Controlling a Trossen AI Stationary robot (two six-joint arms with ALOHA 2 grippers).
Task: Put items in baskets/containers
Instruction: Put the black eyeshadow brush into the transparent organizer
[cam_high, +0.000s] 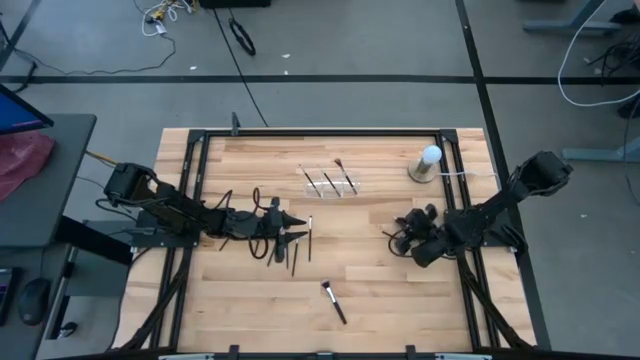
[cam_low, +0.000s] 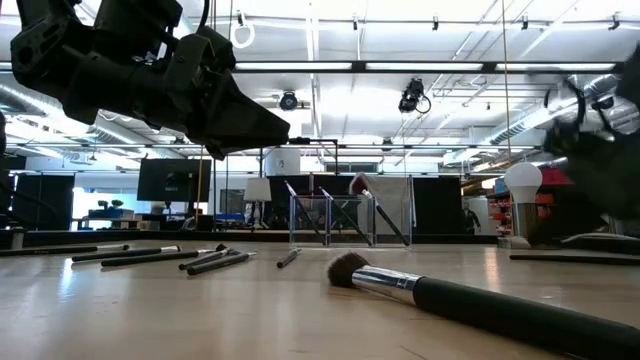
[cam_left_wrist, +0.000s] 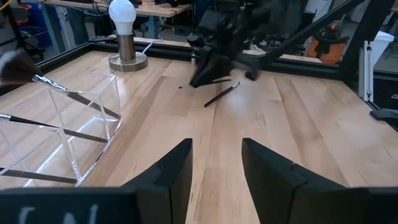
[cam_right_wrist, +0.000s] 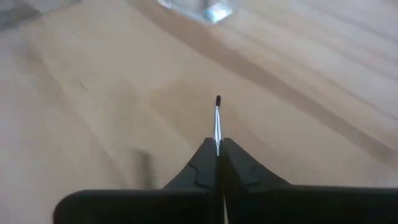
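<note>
A: Brush positions?
B: Thin makeup brush (cam_right_wrist: 217, 124) pinched in the right hand (cam_right_wrist: 217, 149), clenched on it, low over the table (cam_high: 380, 290) right of centre. Several brushes sit in the clear organiser tray (cam_high: 330, 183); a loose cluster (cam_high: 290, 248) lies left of centre, and one (cam_high: 333, 301) lies nearer the front.
A: Left hand?
B: Left hand (cam_left_wrist: 214, 165) parted, grasping nothing, over the cluster.

You are seeing the big brush (cam_low: 480, 297) running off the low view's right edge, and the right gripper (cam_right_wrist: 217, 149) hiding its thin brush's (cam_right_wrist: 217, 121) handle.
</note>
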